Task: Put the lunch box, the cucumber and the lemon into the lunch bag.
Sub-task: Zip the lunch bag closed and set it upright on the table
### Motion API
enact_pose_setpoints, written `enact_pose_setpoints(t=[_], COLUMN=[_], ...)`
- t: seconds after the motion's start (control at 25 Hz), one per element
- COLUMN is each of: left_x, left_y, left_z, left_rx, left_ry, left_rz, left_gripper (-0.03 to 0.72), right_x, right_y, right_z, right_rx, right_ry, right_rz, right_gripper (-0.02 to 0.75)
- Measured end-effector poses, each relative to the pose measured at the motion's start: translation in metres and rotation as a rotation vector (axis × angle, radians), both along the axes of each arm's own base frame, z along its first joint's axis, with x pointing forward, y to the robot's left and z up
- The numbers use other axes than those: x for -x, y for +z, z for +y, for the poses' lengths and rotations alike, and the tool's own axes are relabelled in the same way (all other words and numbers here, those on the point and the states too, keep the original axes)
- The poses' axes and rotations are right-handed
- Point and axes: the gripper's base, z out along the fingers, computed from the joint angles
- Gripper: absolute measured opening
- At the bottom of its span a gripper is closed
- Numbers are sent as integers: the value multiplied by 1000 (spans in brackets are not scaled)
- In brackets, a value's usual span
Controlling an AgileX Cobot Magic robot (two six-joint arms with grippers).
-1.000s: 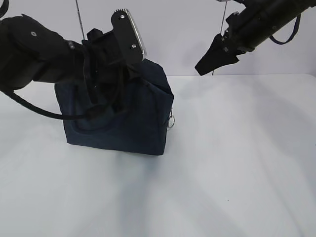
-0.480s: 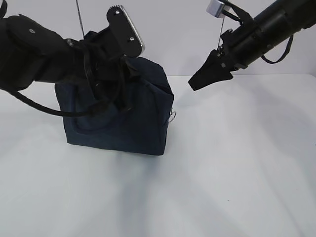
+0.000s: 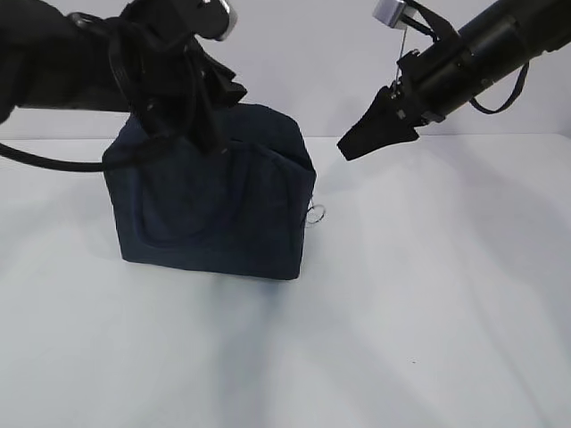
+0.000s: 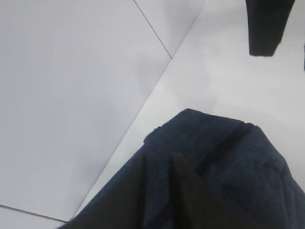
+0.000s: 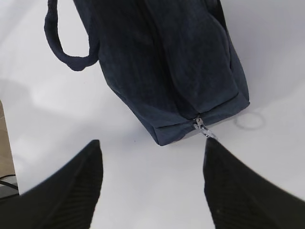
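The navy lunch bag [image 3: 210, 205] stands on the white table, its handle [image 3: 178, 227] lying against the front face. A silver ring pull [image 3: 314, 214] hangs at its right end and shows in the right wrist view as the ring pull [image 5: 202, 128]. My left gripper [image 3: 223, 89] hovers over the bag's top left. Its fingers [image 4: 138, 200] are slightly apart above the fabric, open and holding nothing. My right gripper [image 3: 357, 143] hangs in the air to the right of the bag, wide open and empty [image 5: 152, 143]. The lunch box, cucumber and lemon are out of view.
The white table [image 3: 428, 294] stretches to the right and front of the bag, with a pale wall [image 3: 321, 53] behind. A loop handle [image 5: 62, 52] sticks out from the bag's front side. The right arm's black finger [image 4: 264, 26] shows beyond the bag.
My left arm has lifted up and to the left off the bag's top, and its jaws have parted a little. My right gripper has come lower and nearer the bag.
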Motion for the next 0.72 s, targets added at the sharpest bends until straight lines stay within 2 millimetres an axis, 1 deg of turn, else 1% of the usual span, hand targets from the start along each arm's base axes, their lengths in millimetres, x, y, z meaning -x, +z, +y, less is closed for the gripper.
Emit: enact_pose_setpoints(t=[0.12,0.16,0.24,0.36,0.52,0.6,0.72], left_x=[5,6,9,10,11,12,16], left_y=[12,16,23,33,42,45,46], left_z=[3,3,6,14,23,27,33], left_rx=[63,102,194,338,451,472,428], left_ry=[18,32,75,125,102,56,-16], left_rz=[6,20,57,125,191,221,245], left_gripper=[267,298,327,342,345,345,345], right_x=[2,4,8,16,27,33,43], right_y=[6,10,20,40,61,72,87], right_z=[0,0,-1,-2,-3,-4,-7], right_rx=[-1,-2,-5,-7,-15,-9,12], right_ry=[0,0,0,0,-16,-27,-34], right_rz=[-15,-25,-50,-97,-136,-150,-189], right_gripper=[503,503,502,501,498,498,498])
